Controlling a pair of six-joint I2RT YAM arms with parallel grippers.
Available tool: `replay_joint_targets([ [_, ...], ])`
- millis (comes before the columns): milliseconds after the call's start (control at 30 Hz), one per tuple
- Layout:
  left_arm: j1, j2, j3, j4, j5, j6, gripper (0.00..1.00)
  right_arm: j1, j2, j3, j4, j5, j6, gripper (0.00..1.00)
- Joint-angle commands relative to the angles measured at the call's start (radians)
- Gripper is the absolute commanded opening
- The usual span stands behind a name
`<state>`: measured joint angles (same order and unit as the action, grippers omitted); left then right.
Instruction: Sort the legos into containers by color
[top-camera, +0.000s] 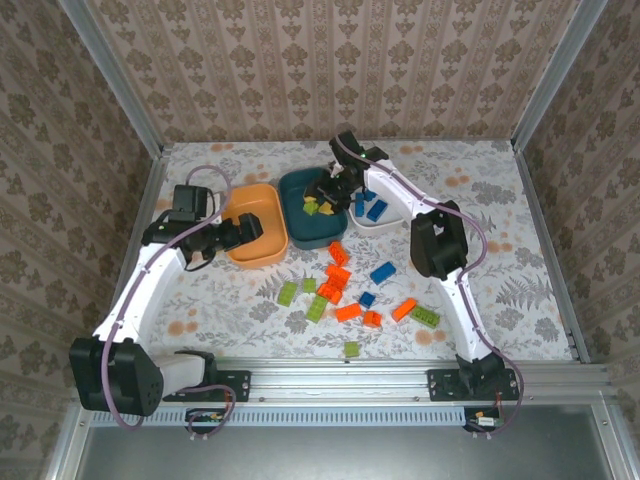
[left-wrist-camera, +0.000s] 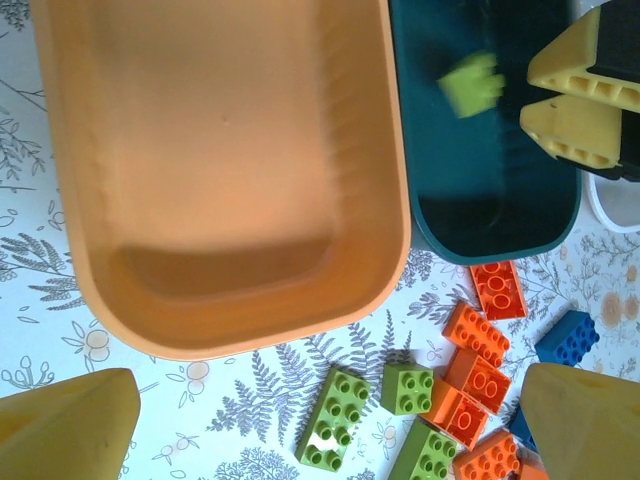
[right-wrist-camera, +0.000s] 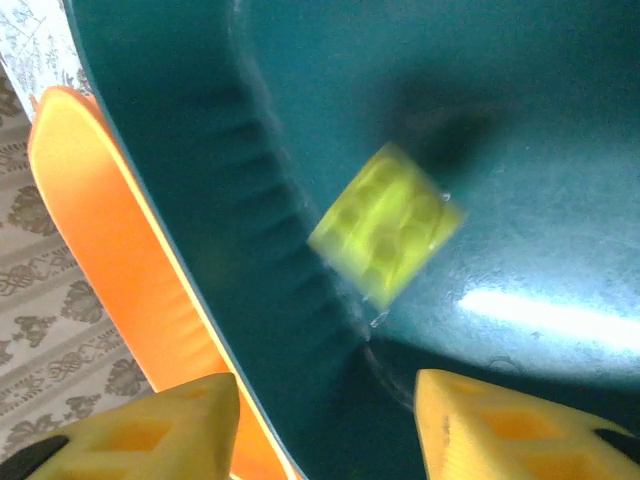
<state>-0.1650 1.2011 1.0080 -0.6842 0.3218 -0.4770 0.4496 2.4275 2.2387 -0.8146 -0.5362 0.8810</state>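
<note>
My right gripper (top-camera: 327, 188) (right-wrist-camera: 330, 430) hangs open over the dark teal dish (top-camera: 300, 236) (right-wrist-camera: 560, 120). A blurred lime green lego (right-wrist-camera: 387, 222) (left-wrist-camera: 470, 85) is falling into that dish, clear of the fingers. My left gripper (top-camera: 250, 232) (left-wrist-camera: 330, 430) is open and holds nothing, well above the orange dish (top-camera: 262, 212) (left-wrist-camera: 220, 150), which has no bricks in it. The white dish (top-camera: 386, 224) holds blue legos (top-camera: 371, 206). Orange legos (top-camera: 337, 275), two blue legos (top-camera: 382, 272) and green legos (top-camera: 316, 307) (left-wrist-camera: 336, 417) lie scattered on the table in front of the dishes.
The three dishes stand side by side at mid-table, touching or nearly so. A single green brick (top-camera: 351, 349) lies close to the front rail. Metal frame posts and patterned walls close in the table on the left, right and back.
</note>
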Motion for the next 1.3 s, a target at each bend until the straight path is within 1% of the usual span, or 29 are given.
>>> replay_joint_targets([
  [0, 0.012, -0.001, -0.005, -0.019, 0.029, 0.012, 1.00, -0.006, 0.006, 0.057, -0.050, -0.023, 0.007, 0.55],
  [67, 0.013, 0.018, 0.003, -0.010, 0.040, 0.013, 1.00, -0.008, -0.006, 0.066, -0.066, -0.021, -0.010, 0.59],
  [167, 0.002, 0.048, 0.022, 0.004, 0.044, 0.018, 1.00, -0.015, -0.057, 0.069, -0.125, 0.005, -0.076, 0.59],
  [233, -0.018, 0.072, 0.041, 0.009, 0.037, 0.028, 1.00, -0.025, -0.117, 0.058, -0.197, 0.057, -0.170, 0.59],
  [300, -0.048, 0.102, 0.055, 0.016, 0.034, 0.031, 1.00, -0.040, -0.194, 0.011, -0.268, 0.111, -0.286, 0.59],
  [400, -0.091, 0.152, 0.064, 0.046, 0.039, 0.019, 1.00, -0.075, -0.349, -0.163, -0.355, 0.209, -0.426, 0.60],
  [467, -0.122, 0.181, 0.071, 0.078, 0.045, 0.004, 1.00, -0.104, -0.471, -0.327, -0.388, 0.282, -0.499, 0.61],
  [533, -0.153, 0.208, 0.088, 0.097, 0.039, -0.003, 1.00, -0.142, -0.576, -0.475, -0.415, 0.362, -0.518, 0.63],
  [567, -0.170, 0.224, 0.101, 0.101, 0.035, -0.006, 1.00, -0.168, -0.626, -0.550, -0.425, 0.376, -0.510, 0.63],
  [667, -0.212, 0.269, 0.142, 0.103, 0.029, -0.002, 1.00, -0.235, -0.757, -0.776, -0.407, 0.366, -0.443, 0.64],
  [767, -0.244, 0.304, 0.179, 0.103, 0.018, -0.004, 1.00, -0.252, -0.863, -0.960, -0.357, 0.342, -0.319, 0.65],
  [833, -0.259, 0.321, 0.190, 0.107, 0.012, -0.009, 1.00, -0.249, -0.929, -1.086, -0.295, 0.294, -0.177, 0.65],
  [933, -0.273, 0.347, 0.212, 0.105, 0.007, -0.019, 1.00, -0.242, -1.063, -1.312, -0.114, 0.176, 0.133, 0.64],
  [967, -0.275, 0.353, 0.220, 0.101, 0.004, -0.018, 1.00, -0.256, -1.102, -1.361, -0.084, 0.152, 0.221, 0.63],
  [1033, -0.277, 0.363, 0.233, 0.101, -0.001, -0.020, 1.00, -0.254, -1.172, -1.422, -0.021, 0.175, 0.358, 0.62],
  [1100, -0.280, 0.376, 0.252, 0.088, -0.001, -0.014, 1.00, -0.239, -1.201, -1.447, -0.018, 0.191, 0.456, 0.61],
  [1200, -0.278, 0.387, 0.274, 0.060, -0.009, 0.004, 1.00, -0.209, -1.199, -1.455, -0.033, 0.200, 0.525, 0.60],
  [1267, -0.277, 0.386, 0.274, 0.057, -0.013, 0.006, 1.00, -0.200, -1.187, -1.478, -0.009, 0.192, 0.555, 0.59],
])
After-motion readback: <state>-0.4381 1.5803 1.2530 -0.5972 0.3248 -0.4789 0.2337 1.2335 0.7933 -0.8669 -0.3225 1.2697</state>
